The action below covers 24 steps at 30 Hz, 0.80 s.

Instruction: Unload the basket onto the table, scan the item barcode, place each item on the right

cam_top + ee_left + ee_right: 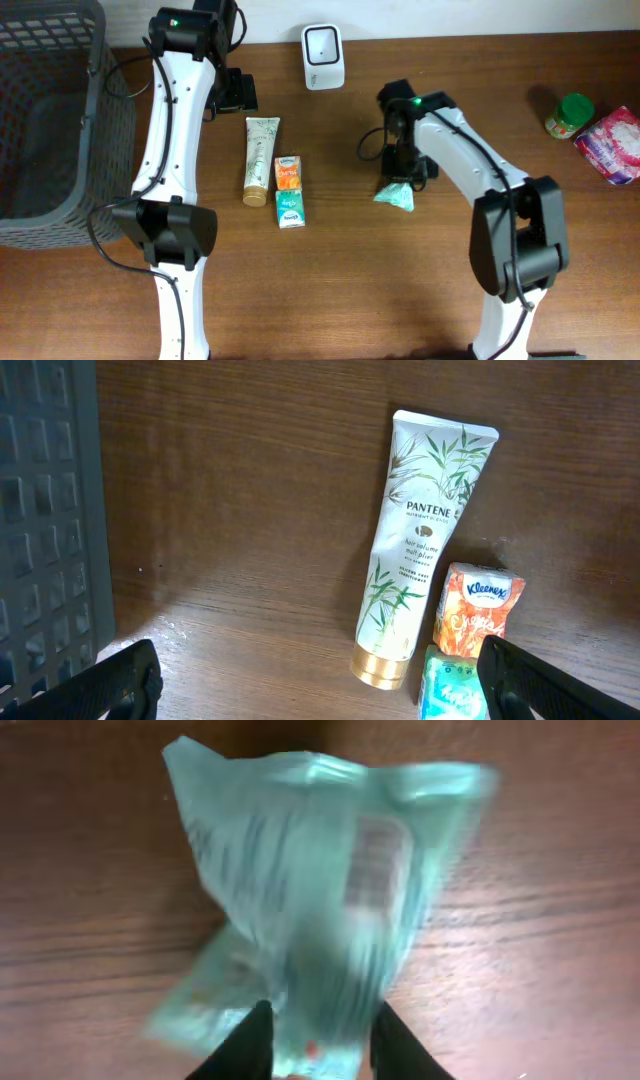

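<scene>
Teal packet (320, 890): closest to the lens in the right wrist view, filling the middle of the frame. It is blurred, with a darker printed patch towards its upper right.
Right gripper (322, 1045): bottom centre of the same view. Its two dark fingers (250, 1045) are drawn in narrow, one on each side of the packet's lower edge, pinching it.
Basket (100, 100): grey mesh, at the far left of the overhead view.
Left gripper (320, 682): jaws spread wide, with a fingertip in each bottom corner of the left wrist view and the tube and the two tissue packs between them.
Tube (260, 160): cream with a leaf print and a gold cap, lying left of centre in the overhead view with the cap towards the bottom of the frame.
Orange tissue pack (288, 172): just beside the tube's right edge.
Green tissue pack (290, 208): directly below the orange one, touching it.
White scanner (323, 57): top centre, standing well apart from the packet.
Packet from overhead: right of centre, under the right gripper.
Green-lidded jar (570, 115): far right.
Pink packet (612, 145): at the right edge, beside the jar.
Table (400, 290): brown wood.
</scene>
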### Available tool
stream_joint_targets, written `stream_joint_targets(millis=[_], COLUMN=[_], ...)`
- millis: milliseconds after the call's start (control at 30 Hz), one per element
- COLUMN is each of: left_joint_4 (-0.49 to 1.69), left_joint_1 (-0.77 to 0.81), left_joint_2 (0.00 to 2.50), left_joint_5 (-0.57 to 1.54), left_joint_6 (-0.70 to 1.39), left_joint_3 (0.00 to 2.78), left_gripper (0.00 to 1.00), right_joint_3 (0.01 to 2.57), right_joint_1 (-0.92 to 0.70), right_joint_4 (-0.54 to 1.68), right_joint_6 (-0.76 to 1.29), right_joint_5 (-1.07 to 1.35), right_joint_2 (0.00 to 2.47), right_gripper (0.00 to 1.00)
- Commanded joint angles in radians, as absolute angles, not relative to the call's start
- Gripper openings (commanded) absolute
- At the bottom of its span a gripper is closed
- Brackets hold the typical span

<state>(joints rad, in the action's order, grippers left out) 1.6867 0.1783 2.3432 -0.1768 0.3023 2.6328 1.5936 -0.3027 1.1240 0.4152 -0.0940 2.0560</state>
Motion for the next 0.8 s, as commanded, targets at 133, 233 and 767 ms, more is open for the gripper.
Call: stream_joint_targets(millis=[133,233,767], left_joint_4=[1.688,1.688,1.688], left_joint_1=[0.18,0.18,0.18], left_joint_2=[2.336,2.336,2.336], left_joint_5=[-0.188,-0.188,-0.188], left_joint_6=[0.29,0.29,0.29], left_joint_3=[2.632,2.632,2.632], left_gripper=[0.99,0.99,0.99], right_joint_3=[1.604,1.675,1.674], right_joint_1=[-0.299,-0.238,-0.461], right_joint_4=[1.153,1.221,1.241], right_joint_6=[0.426,0.419,0.742], right_joint_5=[-0.104,0.027,-0.404], right_joint_2=[2.071,2.071,2.072], right_gripper=[0.69,0.72,0.87])
